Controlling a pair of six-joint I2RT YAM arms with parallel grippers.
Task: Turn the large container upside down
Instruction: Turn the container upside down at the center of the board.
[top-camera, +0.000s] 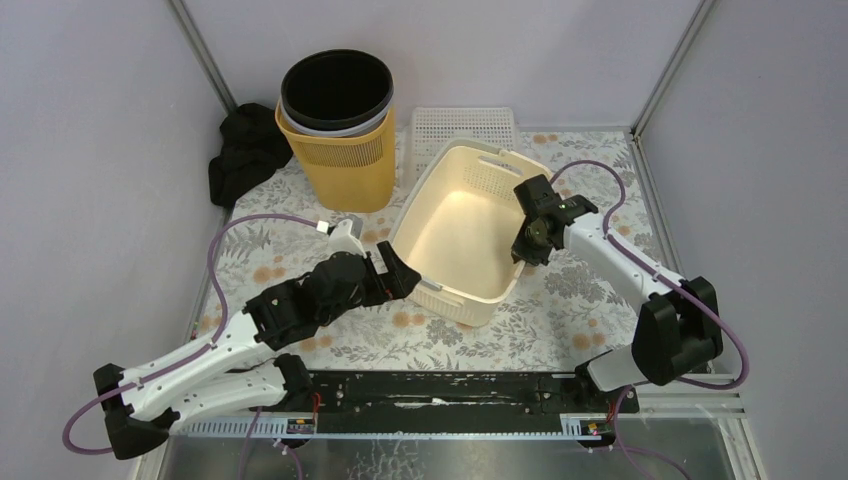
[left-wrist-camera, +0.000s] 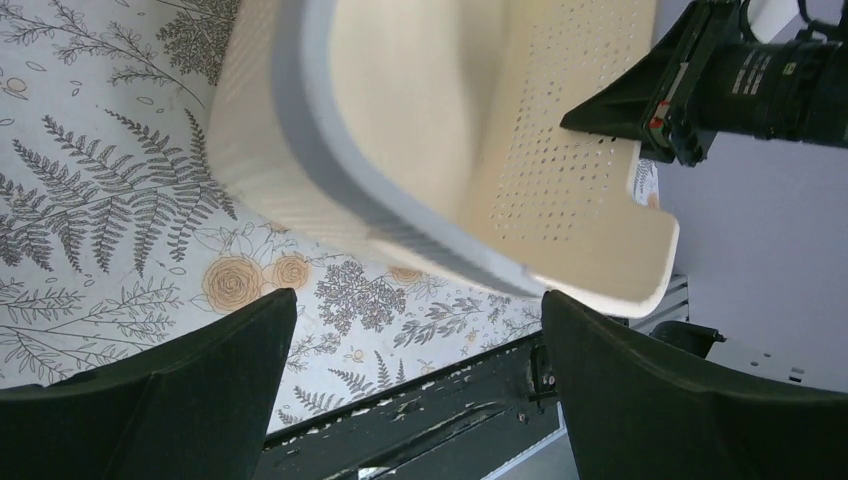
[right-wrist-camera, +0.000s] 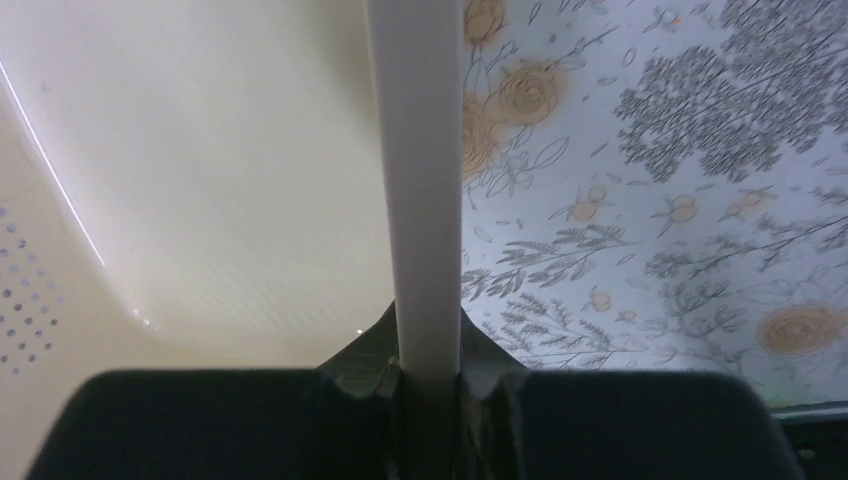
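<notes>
One big cream tub (top-camera: 452, 232), tipped; right claw (top-camera: 523, 254) pinches its rim, left claw (top-camera: 404, 276) spread; yellow basket (top-camera: 345, 168) holds black bin (top-camera: 336, 90).

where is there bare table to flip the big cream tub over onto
Most bare cloth is near-right, between the cream container, the right arm and the base rail. A smaller patch lies left, between the yellow bin and the left gripper, crossed by a purple cable. The back is crowded: yellow bin, black cloth, white lid.
</notes>
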